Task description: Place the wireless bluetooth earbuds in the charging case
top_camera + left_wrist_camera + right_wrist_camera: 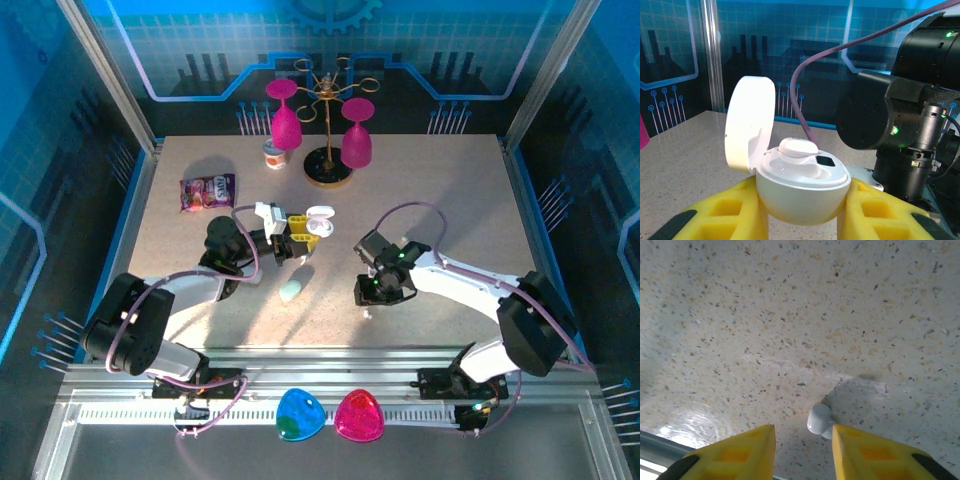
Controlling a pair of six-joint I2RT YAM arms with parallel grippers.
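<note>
**A:** Speckled tabletop (440, 200) inside a blue-lit enclosure. Right hand (802, 434) is nose-down over it, fingers spread, nothing pinched. The loose earbud (819, 419) lies on the tabletop in the gap at its tips, close to one finger with clear daylight to the other.

**B:** Lined up for a pick?

**A:** That's my read. It straddles the bud so closing would trap it. Can't tell if the closer finger is touching.

**B:** Left?

**A:** Left hand (802, 207) is clamped on the charging case (800, 192), one yellow finger on each side of the lower shell. Lid (750, 125) is hinged back and the wells face up. Probably presented that way so a bud can drop straight in.

**B:** Anything loaded?

**A:** A seated earbud (797, 147) sits in one well, just above the left hand's tips. The other well looks vacant but is partly hidden.

**B:** Beyond?

**A:** Well past both hands there are pink glasses (285, 120) on a rack (328, 165) and a snack pack (207, 190).
</note>
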